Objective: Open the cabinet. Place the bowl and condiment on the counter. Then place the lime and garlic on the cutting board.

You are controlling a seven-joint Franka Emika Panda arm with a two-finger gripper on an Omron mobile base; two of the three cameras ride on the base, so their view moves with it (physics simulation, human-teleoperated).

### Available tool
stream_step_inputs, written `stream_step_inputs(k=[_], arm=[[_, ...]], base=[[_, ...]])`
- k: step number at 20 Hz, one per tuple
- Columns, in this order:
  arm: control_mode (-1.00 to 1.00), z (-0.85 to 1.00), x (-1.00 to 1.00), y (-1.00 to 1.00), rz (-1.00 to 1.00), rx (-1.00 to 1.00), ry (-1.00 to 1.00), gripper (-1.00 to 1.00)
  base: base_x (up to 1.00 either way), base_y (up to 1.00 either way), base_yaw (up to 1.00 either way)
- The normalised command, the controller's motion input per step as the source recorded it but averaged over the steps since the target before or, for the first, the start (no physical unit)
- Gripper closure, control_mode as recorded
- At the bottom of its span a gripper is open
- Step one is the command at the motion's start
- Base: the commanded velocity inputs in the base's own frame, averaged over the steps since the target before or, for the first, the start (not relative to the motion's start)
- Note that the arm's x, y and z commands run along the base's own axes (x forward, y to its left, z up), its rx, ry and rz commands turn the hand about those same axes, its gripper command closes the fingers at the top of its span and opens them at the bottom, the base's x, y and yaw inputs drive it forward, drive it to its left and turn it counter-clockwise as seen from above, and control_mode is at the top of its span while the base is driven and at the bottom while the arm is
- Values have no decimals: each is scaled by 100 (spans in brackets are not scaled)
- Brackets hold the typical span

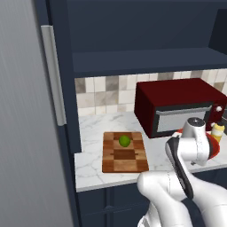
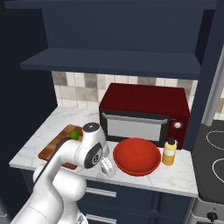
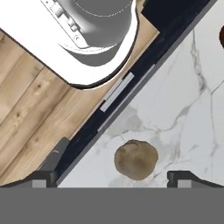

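Bowl (image 2: 136, 156) empty — lime (image 1: 124, 141) on cutting board (image 1: 125, 153)

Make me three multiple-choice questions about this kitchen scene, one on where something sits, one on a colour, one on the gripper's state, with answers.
1. Where is the lime?
A. on the cutting board
B. in the bowl
C. on the microwave

2. What colour is the bowl?
A. green
B. red
C. white

3. How does the gripper stand over the garlic?
A. shut on it
B. open, fingertips either side
C. holding the lime

Answers: 1 A, the green fruit rests on the board's far end. 2 B, it is glossy red. 3 B, the hand view shows the tips apart, garlic lying on the counter between.
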Motion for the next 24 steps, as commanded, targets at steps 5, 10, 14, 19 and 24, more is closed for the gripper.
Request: stream_step_inputs(k=[5,10,14,19,24], arm=[[-100,-34,15,8,0,-6,0,-100],[-100,-28,9,17,0,-4,0,-100],[-100,-21,0,21,0,0,0,-100],[-100,-26,0,13,0,0,0,-100],[-100,-38,0,2,0,0,-2,-100]], base=[[0,0,0],[0,0,0],[0,0,0],[0,0,0],[0,0,0]])
